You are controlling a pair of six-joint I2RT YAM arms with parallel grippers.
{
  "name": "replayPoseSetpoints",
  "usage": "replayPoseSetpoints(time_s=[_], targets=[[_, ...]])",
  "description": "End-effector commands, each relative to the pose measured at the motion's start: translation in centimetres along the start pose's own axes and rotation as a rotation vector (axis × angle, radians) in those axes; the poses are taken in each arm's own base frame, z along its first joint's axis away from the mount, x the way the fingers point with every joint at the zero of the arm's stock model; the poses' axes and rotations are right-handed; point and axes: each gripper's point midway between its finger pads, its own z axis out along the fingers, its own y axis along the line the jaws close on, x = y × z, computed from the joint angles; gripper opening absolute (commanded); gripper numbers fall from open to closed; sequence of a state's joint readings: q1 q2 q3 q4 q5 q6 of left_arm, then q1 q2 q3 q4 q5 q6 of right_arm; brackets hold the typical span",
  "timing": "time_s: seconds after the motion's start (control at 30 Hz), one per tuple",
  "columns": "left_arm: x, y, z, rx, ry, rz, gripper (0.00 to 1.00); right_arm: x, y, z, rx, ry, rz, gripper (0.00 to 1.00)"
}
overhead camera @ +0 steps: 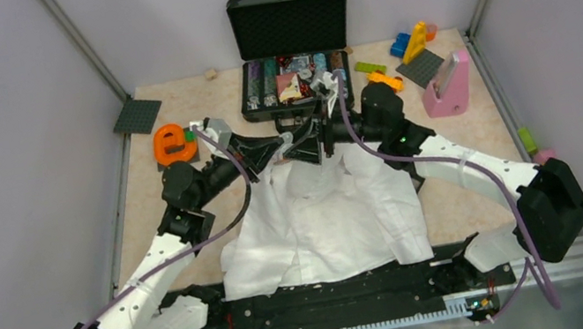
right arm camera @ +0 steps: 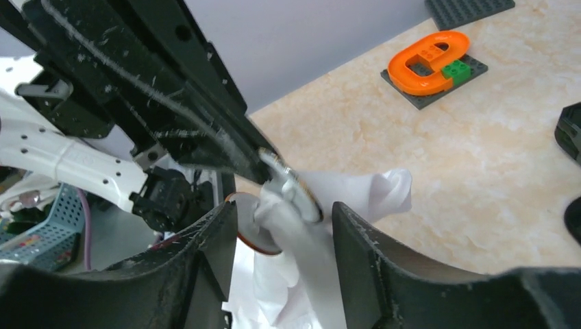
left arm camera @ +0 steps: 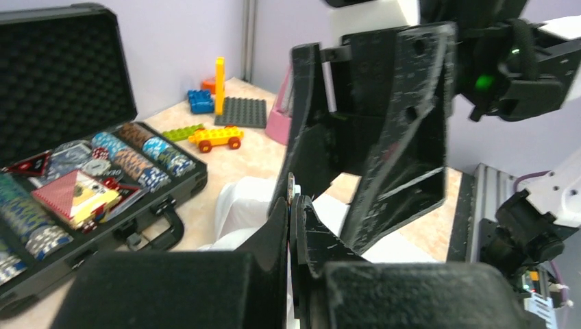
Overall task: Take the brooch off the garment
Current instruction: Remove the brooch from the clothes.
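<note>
The white shirt lies flat on the table between the arms. Both grippers meet at its collar. My left gripper is shut, and a thin brown-orange and pale brooch shows edge-on at its tips. In the right wrist view those tips pinch a pale disc against a lifted bunch of white cloth. A second pale round piece with an orange rim sits behind the cloth. My right gripper is open, its fingers straddling cloth and discs; it also shows in the top view.
An open black case of poker chips stands just behind the collar. An orange piece on a dark plate is at the left. A pink block, loose toy bricks and a dark baseplate lie at the back.
</note>
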State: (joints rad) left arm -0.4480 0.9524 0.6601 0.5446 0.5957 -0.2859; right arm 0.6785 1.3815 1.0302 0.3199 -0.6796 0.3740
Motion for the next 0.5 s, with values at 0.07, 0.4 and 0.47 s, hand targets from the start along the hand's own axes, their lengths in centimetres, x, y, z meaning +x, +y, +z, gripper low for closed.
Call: replayPoseSetpoints(time_s=[0.07,0.4,0.47], targets=[[-1.9,1.9,0.1,-0.100,-0.027,0.096,0.00,-1.2,0.9,-2.6,-0.017,-0.074,-0.071,0.56],[-2.5,0.7,0.5,-0.026,-0.043,0.090,0.00,0.7,-2.4,-2.2,0.089,-0.023,-0.077,0.54],[-2.9,0.4,0.4,-0.021,-0.050,0.094,0.00,0.5,-2.9,-1.8,0.101,-0.030,-0.089,0.53]])
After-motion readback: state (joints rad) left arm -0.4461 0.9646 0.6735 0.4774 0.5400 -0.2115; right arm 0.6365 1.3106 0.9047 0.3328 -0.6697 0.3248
